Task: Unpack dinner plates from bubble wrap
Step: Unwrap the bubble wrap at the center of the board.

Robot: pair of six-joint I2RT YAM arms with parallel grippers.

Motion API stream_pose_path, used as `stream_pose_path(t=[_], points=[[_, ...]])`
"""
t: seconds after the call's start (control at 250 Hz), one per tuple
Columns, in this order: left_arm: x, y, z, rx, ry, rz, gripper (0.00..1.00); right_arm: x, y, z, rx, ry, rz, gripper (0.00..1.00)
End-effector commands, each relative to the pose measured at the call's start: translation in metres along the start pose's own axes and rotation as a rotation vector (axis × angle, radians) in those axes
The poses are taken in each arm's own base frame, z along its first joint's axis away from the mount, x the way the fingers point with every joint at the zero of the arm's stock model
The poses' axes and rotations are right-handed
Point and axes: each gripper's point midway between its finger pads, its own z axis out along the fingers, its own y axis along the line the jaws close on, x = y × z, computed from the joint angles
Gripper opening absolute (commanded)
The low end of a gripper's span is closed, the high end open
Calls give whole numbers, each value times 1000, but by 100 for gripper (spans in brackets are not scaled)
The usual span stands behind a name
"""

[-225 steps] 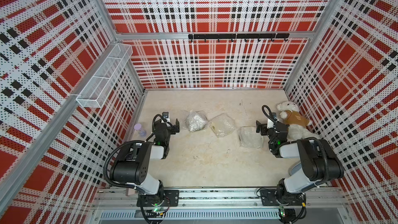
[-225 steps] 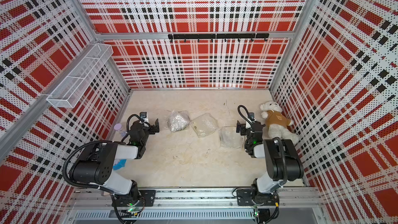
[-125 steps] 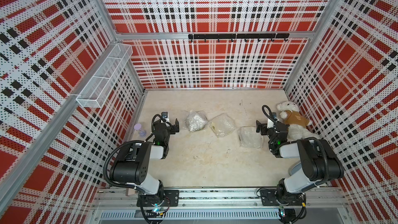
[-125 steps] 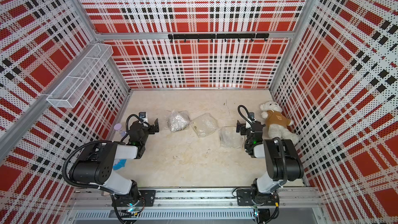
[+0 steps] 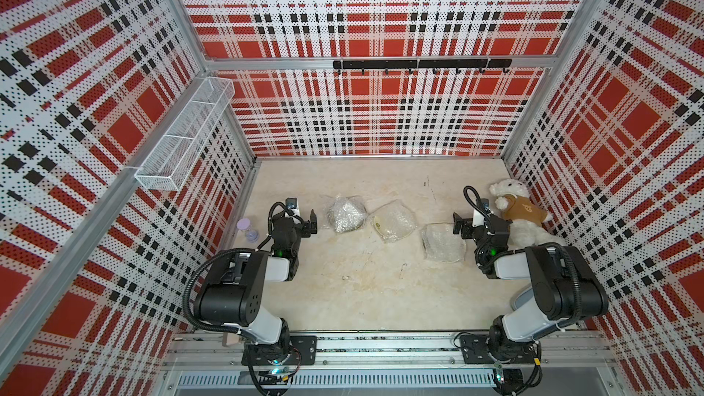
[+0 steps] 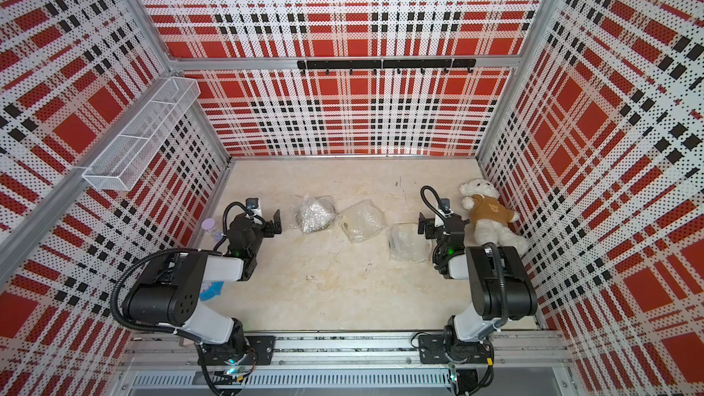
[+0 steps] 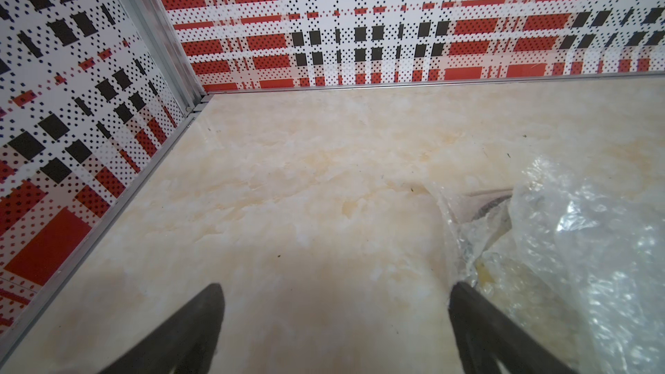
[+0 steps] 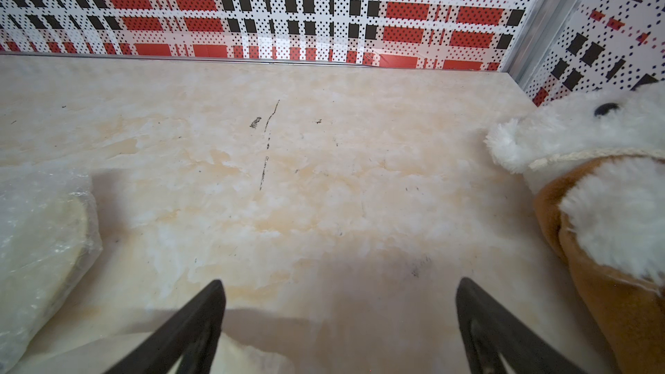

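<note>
Nothing has moved since a moment ago: my left tool [image 7: 334,289], spread, sits just beside the leftmost bubble wrap [image 5: 344,215] bundle, my right tool [image 8: 340,286], spread, beside the rightmost, dinner plates [image 5: 392,222] wrapped on the surface [image 5: 362,291] between.

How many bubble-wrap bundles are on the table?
3, in a row: left bundle by the left gripper, middle bundle, right bundle by the right gripper. More may be hidden.

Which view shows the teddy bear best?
A top view: the bear shows nearly whole, head to legs. The right wrist view catches only its muzzle, one eye and brown sweater at the frame edge. The left wrist view misses it.
</note>
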Motion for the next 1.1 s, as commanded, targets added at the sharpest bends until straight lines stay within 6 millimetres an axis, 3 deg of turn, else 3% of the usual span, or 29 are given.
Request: stream_pose_path(t=[0.0, 0.272, 0.416, 0.436, 0.6, 0.7, 0.788, 0.804, 0.932, 1.096], points=[[-11, 1, 3, -9, -37, -19, 99, -18, 1, 2, -5, -62, -25, 100], [-38, 2, -17, -213, -52, 85, 100, -23, -4, -1, 17, -75, -10, 100], [-78, -3, -33, -294, -89, 176, 99, -42, -11, -15, 39, -82, 14, 100], [-85, -14, -37, -270, -104, 183, 99, -46, -11, -17, 35, -84, 13, 100], [-127, -11, -56, -279, -99, 32, 99, -79, -13, -38, 18, -91, 95, 100], [-146, -19, -67, -169, -91, -53, 99, -96, -14, -47, 18, -60, 148, 100], [-152, -22, -74, -90, -54, -149, 99, -110, -14, -52, 22, -5, 207, 100], [-153, -14, -74, -95, -47, -176, 99, -112, -14, -53, 20, 2, 219, 100], [-154, -14, -77, 39, 16, -295, 99, -134, 9, -56, -64, 46, 188, 100], [-144, -15, -76, 93, 142, -354, 99, -156, 62, -51, -189, 113, 103, 100]])
